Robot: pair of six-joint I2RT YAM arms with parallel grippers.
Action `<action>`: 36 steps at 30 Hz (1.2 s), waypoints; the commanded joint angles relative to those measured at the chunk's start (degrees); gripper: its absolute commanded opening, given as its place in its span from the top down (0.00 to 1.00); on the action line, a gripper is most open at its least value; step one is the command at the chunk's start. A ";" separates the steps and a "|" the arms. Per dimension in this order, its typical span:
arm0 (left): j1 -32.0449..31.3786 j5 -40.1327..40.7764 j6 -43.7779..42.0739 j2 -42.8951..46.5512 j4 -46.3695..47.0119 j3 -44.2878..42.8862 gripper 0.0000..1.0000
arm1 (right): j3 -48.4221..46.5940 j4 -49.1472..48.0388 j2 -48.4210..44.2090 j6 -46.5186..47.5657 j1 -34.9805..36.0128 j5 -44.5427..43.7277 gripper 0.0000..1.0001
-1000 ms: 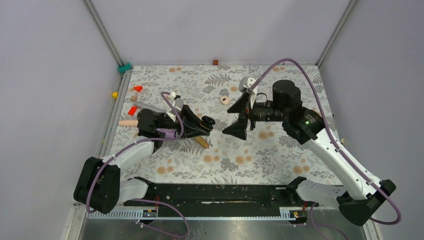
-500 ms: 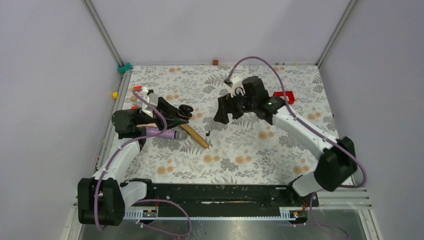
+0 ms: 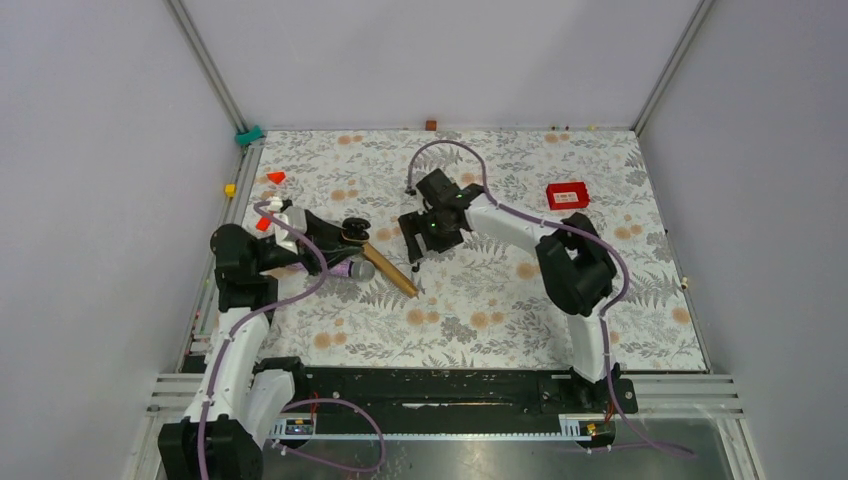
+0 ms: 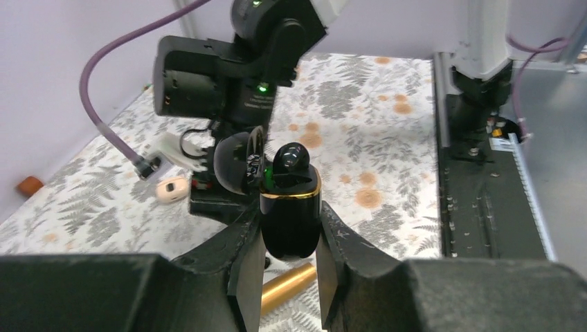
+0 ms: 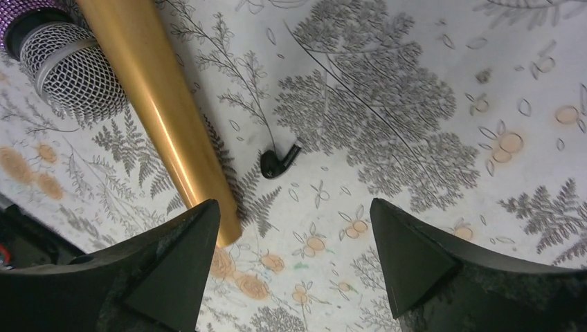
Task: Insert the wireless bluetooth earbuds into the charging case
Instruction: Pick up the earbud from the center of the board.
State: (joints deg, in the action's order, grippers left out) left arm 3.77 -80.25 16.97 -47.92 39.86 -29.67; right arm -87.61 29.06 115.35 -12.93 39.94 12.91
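Observation:
My left gripper (image 3: 352,236) is shut on the glossy black charging case (image 4: 291,221) and holds it upright above the mat. Its lid (image 4: 232,162) is open and one black earbud (image 4: 289,160) sits in the top. The case also shows in the top view (image 3: 356,227). The other earbud (image 5: 279,163) lies on the floral mat beside the gold rod; in the top view it is a small dark speck (image 3: 414,268). My right gripper (image 5: 294,207) is open and empty, pointing down just above that earbud, a little to one side of it.
A microphone with a silver head and purple handle lies under the left gripper. A cream-pink rounded object (image 4: 172,189) sits by the right gripper. A red box (image 3: 567,195) is at the back right. Small red pieces (image 3: 276,177) lie at the left.
My right arm has swung left and come down over the loose earbud, uncovering the red box. My left arm has drawn back to the left with the case.

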 commanded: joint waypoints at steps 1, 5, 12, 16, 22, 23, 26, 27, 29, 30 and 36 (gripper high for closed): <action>0.08 6.34 -30.60 -0.03 -38.99 -7.98 1.00 | -6.82 4.57 3.83 2.07 4.07 -9.61 0.11; 0.01 5.66 -29.90 0.31 -37.93 -7.57 1.00 | -9.73 5.83 7.43 3.20 5.39 -12.56 0.08; -0.33 5.96 -28.75 0.38 -36.55 -6.99 1.00 | -11.79 6.90 10.95 4.99 6.93 -16.88 0.03; -0.58 5.95 -28.67 0.28 -36.40 -7.05 1.00 | -12.08 7.20 12.26 5.83 7.70 -17.95 0.03; -0.62 5.85 -28.55 0.32 -36.34 -6.98 1.00 | -11.45 9.15 11.67 8.11 8.13 -18.76 0.04; -0.62 5.81 -28.50 0.25 -36.37 -7.06 1.00 | -10.82 9.16 10.95 8.60 8.13 -19.46 0.05; -0.68 5.45 -28.44 0.11 -36.43 -7.10 1.00 | -8.96 9.09 8.67 10.32 8.13 -20.66 0.06; -0.69 5.39 -28.54 0.08 -36.42 -7.07 1.00 | -8.33 9.10 7.81 10.86 8.13 -20.84 0.07; -0.70 5.31 -28.55 0.03 -36.38 -6.99 1.00 | -6.97 9.12 6.30 11.96 8.13 -21.25 0.07; -0.74 5.23 -28.50 0.01 -36.42 -7.10 1.00 | -6.35 9.08 5.50 12.44 8.13 -21.98 0.07; -0.77 4.86 -28.41 0.11 -36.41 -7.08 1.00 | -5.19 8.30 3.42 16.09 7.97 -29.42 0.07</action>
State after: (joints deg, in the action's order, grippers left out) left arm 3.31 -74.72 -10.59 -48.36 2.48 -35.42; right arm -92.97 37.04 122.72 -0.38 47.68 -9.74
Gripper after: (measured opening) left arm 0.280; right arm 0.928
